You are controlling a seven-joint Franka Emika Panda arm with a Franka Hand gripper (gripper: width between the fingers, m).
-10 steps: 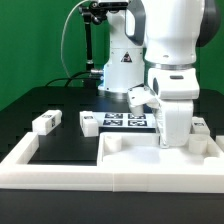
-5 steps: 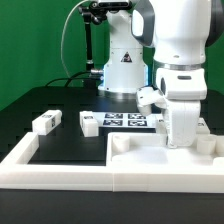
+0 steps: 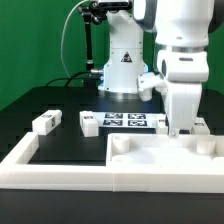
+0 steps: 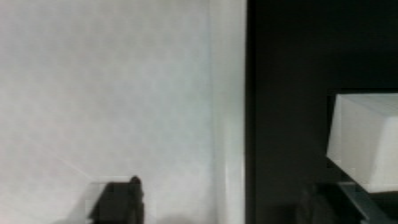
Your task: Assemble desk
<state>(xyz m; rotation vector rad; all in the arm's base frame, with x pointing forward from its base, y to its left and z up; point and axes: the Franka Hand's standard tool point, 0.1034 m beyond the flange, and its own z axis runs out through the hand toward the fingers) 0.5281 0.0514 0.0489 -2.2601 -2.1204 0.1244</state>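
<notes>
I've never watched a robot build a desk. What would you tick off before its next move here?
1. End effector fingers apart: ok, the wrist view shows them open.
2. Nothing held: ok, only the tabletop panel edge and black table show between the fingers.
3. Tabletop panel lying flat, hollows upward: ok.
4. Loose legs within view: ok, the far leg and the near leg sit apart at the exterior view's left.
5. Third leg beside the end effector, clear of the fingers: ok.
6. Marker board uncovered: ok.
</notes>
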